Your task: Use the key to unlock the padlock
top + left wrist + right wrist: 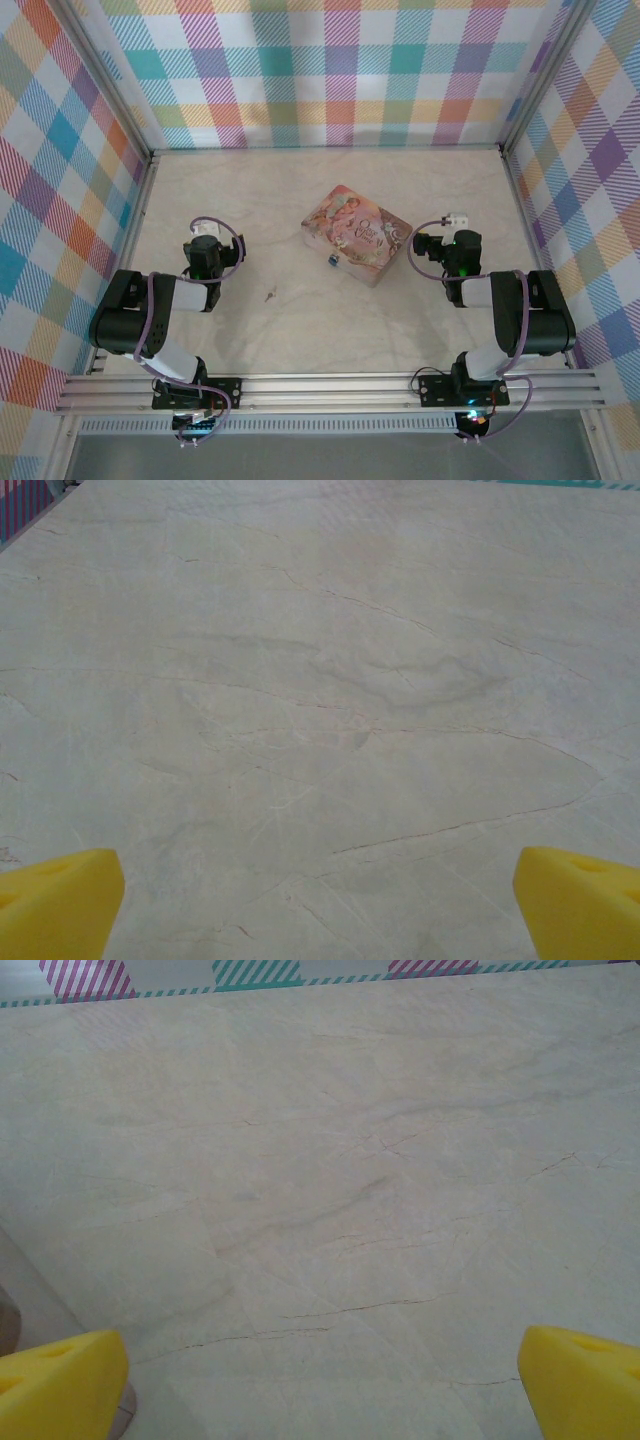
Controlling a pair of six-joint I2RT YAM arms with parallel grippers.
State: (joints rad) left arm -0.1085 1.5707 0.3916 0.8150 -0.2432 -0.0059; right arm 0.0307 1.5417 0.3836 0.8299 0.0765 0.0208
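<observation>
Left tool [320,910] and right tool [320,1390], yellow-tipped, both gape empty over the pale marbled worktop [300,180]. A tiny bluish-silver padlock [331,261] lies just beside the pink illustrated tin box [357,235], its lettering unreadable; the thin dark metal key [270,294] lies apart, leftward.

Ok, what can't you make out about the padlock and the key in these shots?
padlock, top view: too small to tell whether its shackle is shut or hooked to the pink tin.
key, top view: a sliver, too small to tell which end is the blade.
</observation>
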